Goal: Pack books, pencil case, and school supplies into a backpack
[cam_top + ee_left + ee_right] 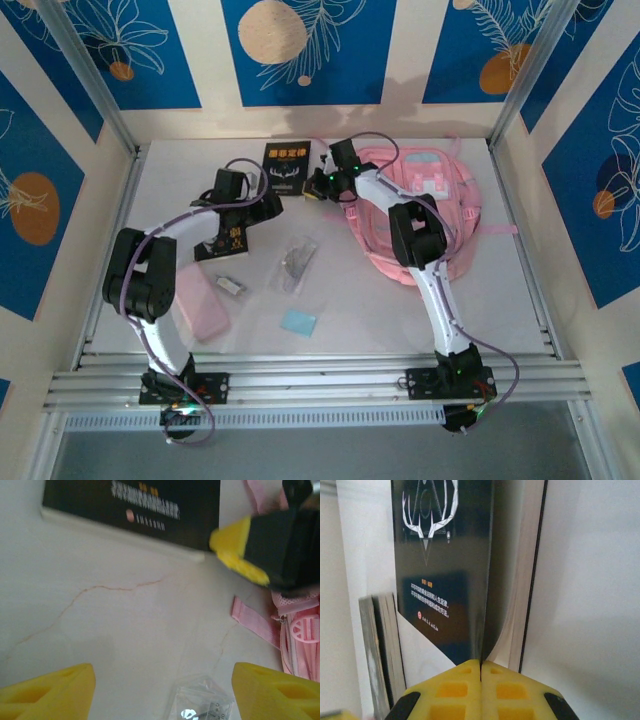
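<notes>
White tabletop (pixel 400 310) walled by blue-patterned panels, black book (pixel 440 580) laid at far centre, its cover edge pinched by the clenched right gripper (pixel 480 672), left gripper (pixel 162 677) jaws spread wide, book beyond them, untouched, pink backpack (pixel 445 175) alongside.

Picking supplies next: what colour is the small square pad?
Light blue pad; top external view shows it best.

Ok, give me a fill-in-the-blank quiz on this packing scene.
1. The right gripper pinches the cover of the antler book with its jaws ____.
2. The left gripper is ____, holding nothing.
3. The pencil case lies on the ____ arm's side.
Missing words: shut; open; left.
</notes>
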`<action>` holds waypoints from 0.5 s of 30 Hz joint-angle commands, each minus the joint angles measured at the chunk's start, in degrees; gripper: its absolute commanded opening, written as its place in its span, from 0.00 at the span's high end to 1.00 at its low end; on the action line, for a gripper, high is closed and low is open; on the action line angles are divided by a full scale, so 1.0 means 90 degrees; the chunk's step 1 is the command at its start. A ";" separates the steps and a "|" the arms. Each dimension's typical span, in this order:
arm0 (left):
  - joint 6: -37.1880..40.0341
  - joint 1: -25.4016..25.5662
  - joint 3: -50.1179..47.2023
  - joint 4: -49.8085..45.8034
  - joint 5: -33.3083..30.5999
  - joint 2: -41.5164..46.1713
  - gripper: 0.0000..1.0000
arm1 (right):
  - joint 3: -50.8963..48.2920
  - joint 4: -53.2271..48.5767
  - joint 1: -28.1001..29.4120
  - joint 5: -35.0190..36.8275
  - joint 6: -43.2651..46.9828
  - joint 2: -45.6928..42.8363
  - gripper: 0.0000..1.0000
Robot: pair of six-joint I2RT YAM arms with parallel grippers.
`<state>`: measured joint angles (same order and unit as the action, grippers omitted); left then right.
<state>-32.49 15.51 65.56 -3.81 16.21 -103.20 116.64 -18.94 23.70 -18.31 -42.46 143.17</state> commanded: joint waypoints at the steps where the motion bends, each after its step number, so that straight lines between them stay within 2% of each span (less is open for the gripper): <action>1: 0.0146 -0.0080 0.0132 -0.0007 -0.0091 0.0145 0.28 | -0.0801 -0.0014 0.0091 -0.0447 0.0293 -0.0919 1.00; 5: 0.0244 -0.0080 0.0244 -0.0057 -0.0249 0.0025 0.28 | -0.1725 -0.0089 0.0091 -0.0758 0.0494 -0.1514 1.00; 10: 0.0449 -0.0082 0.0413 -0.0183 -0.0609 -0.0233 0.28 | -0.2287 -0.0335 0.0082 -0.0685 0.0741 -0.1975 1.00; 11: 0.0472 -0.0082 0.0457 -0.0217 -0.0651 -0.0306 0.28 | -0.2287 -0.0410 0.0081 -0.0577 0.0774 -0.2011 0.98; 14: 0.0496 -0.0080 0.0572 -0.0228 -0.0788 -0.0562 0.28 | -0.2158 -0.0551 0.0079 -0.0117 0.0886 -0.2012 0.72; 15: 0.0504 -0.0082 0.0625 -0.0236 -0.0819 -0.0646 0.28 | -0.2091 -0.0570 0.0072 0.0035 0.0910 -0.1995 0.67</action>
<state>-29.45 15.33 69.34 -4.23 11.25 -106.45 96.92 -21.37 24.05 -20.99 -36.16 127.02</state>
